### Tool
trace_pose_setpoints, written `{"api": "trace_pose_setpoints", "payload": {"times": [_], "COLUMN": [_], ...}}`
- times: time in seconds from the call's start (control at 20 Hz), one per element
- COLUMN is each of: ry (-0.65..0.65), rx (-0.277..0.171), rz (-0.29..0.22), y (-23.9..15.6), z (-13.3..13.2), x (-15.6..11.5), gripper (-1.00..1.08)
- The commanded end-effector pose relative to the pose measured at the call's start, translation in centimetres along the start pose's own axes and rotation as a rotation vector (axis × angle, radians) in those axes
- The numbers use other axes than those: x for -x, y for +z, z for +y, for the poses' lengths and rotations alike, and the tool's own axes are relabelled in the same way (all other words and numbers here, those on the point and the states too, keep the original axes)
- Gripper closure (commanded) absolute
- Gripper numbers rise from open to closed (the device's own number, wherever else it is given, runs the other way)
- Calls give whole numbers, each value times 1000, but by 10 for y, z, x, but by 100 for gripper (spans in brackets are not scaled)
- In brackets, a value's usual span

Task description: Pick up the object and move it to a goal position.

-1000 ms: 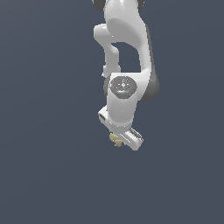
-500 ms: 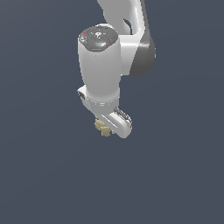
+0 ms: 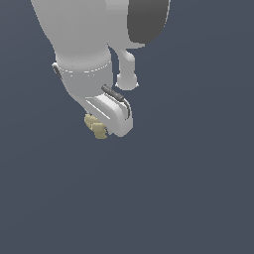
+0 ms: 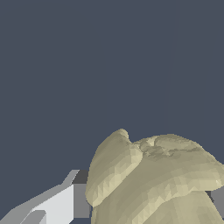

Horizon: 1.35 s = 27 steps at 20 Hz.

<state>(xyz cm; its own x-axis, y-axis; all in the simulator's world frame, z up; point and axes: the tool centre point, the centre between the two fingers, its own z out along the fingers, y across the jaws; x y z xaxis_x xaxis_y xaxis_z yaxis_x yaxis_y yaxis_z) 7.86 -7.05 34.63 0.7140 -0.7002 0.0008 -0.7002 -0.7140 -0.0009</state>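
The white robot gripper (image 3: 101, 128) is closed on the small lumpy pale yellow-tan blob (image 3: 95, 126), one white finger (image 4: 61, 203) touching its side. No writing is visible. The blob has rounded, folded lobes; its long axis cannot be told. The white arm (image 3: 84, 44) rises above against plain dark grey-blue.

The object (image 3: 95, 126) sits at the tip of the gripper (image 3: 101, 124), on the exterior view's left of it, beneath the arm (image 3: 84, 44).
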Motion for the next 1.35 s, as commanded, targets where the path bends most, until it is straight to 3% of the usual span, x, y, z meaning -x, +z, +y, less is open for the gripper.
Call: {"api": "trace_pose_setpoints", "payload": {"times": [0.0,0.55,1.3], "ry": [-1,-1,-1], "rx": [1,1,1], "rz": [-1,-1,-1], "y": [-21,-80,-97], "z": [7,23,26], "x": [-8,-31,-39], "gripper": [108,108,108]}}
